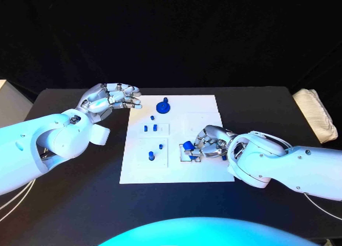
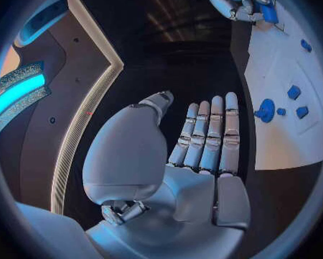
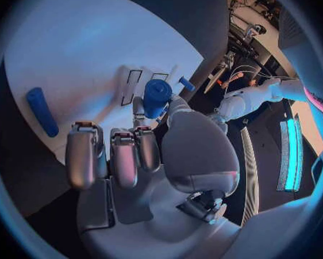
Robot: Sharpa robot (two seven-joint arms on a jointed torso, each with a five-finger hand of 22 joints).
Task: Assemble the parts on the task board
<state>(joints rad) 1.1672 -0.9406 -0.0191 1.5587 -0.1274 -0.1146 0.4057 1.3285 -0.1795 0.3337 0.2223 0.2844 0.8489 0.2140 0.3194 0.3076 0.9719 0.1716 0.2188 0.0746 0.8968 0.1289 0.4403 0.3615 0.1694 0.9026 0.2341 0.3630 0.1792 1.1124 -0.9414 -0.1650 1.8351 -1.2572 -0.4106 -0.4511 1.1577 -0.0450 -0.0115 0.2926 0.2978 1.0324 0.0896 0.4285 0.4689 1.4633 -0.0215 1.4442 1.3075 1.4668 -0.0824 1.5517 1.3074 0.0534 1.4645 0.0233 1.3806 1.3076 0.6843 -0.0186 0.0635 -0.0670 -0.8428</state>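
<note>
From the head camera I see my right hand (image 1: 209, 144) low over the task board (image 1: 204, 118), pinching a blue part (image 1: 189, 146); my left hand (image 1: 114, 97) hovers empty beside the board's far corner. Left wrist: fingers (image 2: 212, 133) straight, together. Right wrist: the cylindrical part (image 3: 156, 96) is held above the board

White rectangular task board (image 1: 204, 169) with black rectangular outlines sits on the flat black table (image 1: 82, 205). Small deep-blue parts dot it: a round blue disc part (image 1: 164, 107) at twelve o'clock, short blue pegs (image 1: 150, 128) toward the middle. Silver metallic right hand (image 1: 209, 143) carries a bright blue cylindrical part (image 3: 157, 96). Silver metallic left hand (image 1: 115, 97) on its white arm. At three o'clock, a cream ribbed cloth (image 1: 316, 114).
</note>
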